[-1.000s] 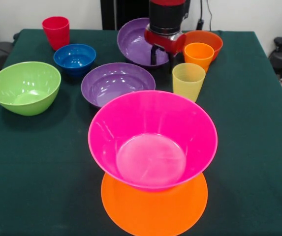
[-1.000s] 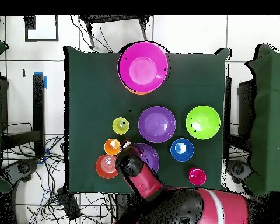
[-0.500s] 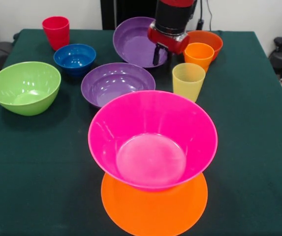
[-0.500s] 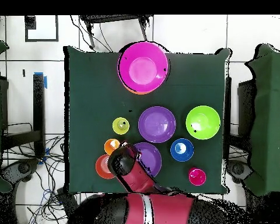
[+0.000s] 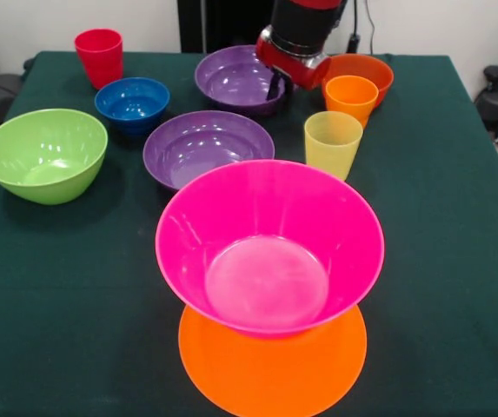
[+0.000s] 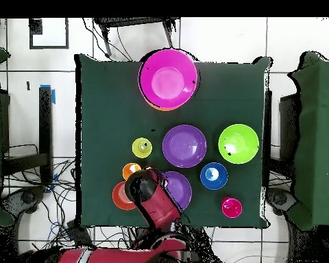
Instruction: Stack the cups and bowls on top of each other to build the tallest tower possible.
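My gripper point(image 5: 276, 87) point(image 6: 148, 183) stands at the right rim of the far purple bowl point(image 5: 231, 82) point(image 6: 178, 191), shut on that rim with one dark finger inside it. The bowl looks level. A large pink bowl point(image 5: 270, 252) point(image 6: 168, 77) sits on the wide orange plate point(image 5: 275, 369) near the front edge. Between them lies the second purple bowl point(image 5: 207, 146) point(image 6: 184, 145). The translucent yellow cup point(image 5: 333, 143) and the orange cup point(image 5: 351, 97) stand right of my gripper, before the red-orange bowl point(image 5: 375, 69).
In the front view a lime green bowl point(image 5: 44, 155) sits at the left. Behind it are a small blue bowl point(image 5: 132, 102) and a red cup point(image 5: 99, 55) at the far left corner. Cables lie on the floor beside the table point(image 5: 457, 217).
The far purple bowl was tipped with its inside facing the front camera; it now looks level and has shifted left. My gripper has moved back and slightly up with its rim.
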Controlling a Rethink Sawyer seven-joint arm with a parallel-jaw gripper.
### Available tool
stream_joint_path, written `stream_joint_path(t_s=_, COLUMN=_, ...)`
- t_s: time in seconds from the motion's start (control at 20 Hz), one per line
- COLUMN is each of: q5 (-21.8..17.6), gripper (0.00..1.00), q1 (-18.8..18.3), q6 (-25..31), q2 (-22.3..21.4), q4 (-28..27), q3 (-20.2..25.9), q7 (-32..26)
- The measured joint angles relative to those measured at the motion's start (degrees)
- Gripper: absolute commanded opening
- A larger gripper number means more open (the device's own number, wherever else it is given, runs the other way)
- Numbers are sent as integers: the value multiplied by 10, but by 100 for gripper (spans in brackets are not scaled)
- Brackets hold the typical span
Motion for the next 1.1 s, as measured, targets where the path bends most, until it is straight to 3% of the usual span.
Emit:
stream_joint_path(t_s=0.05, q5=0, gripper=0, q1=38, q6=51, q2=1, q4=-17, q3=-49, q7=0)
stream_joint_path(t_s=0.4, q5=-22, gripper=0, q1=117, q6=192, q2=4, q4=-70, q3=-169, q7=12)
stream_joint_path(t_s=1.1, q5=-88, gripper=0, q1=170, q6=344, q2=3, q4=-186, q3=-305, q7=132)
